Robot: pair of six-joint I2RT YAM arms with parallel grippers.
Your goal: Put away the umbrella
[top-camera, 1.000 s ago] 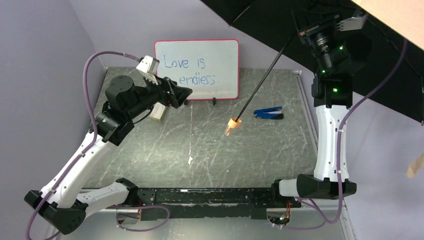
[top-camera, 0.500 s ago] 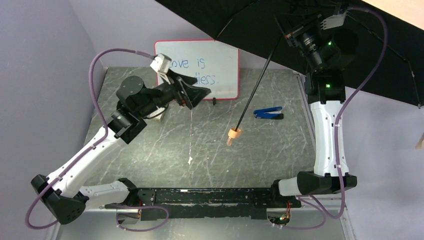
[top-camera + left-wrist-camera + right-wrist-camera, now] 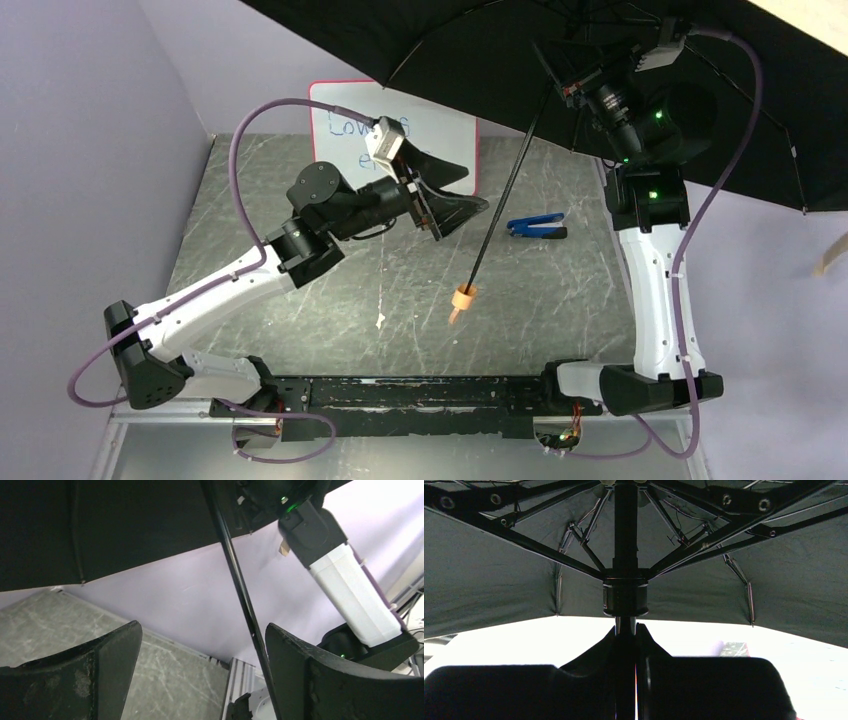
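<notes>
- Up high, the umbrella (image 3: 470, 45): fully spread over the far right of the bench (image 3: 560, 310), black lining and dark ribs facing down.
- Down from the canopy, the shaft (image 3: 500, 190): slanting down and left, ending in the pale tan-orange handle (image 3: 463, 297), which hangs in the air above mid-bench.
- Over to the right tool (image 3: 553, 82): up under the canopy, clenched on the umbrella by its shaft.
- Same grip from the right wrist view: both fingers (image 3: 704, 690) pressed tight to the rod just below the runner hub (image 3: 625, 597), where the ribs meet.
- Now the left tool (image 3: 472, 192): released, jaws spread wide, gripping nothing, reaching in from the left toward the middle of the shaft.
- From the left wrist view: shaft crossing the gap between the two fingers, closer to the right-hand one; touching or not, cannot tell.
- Behind the left arm, the whiteboard (image 3: 335, 110): standing at the far edge, partly covered by arm and canopy.
- And the blue-black stapler (image 3: 536, 225): lying on the bench just right of the shaft, near the right arm's upright.
</notes>
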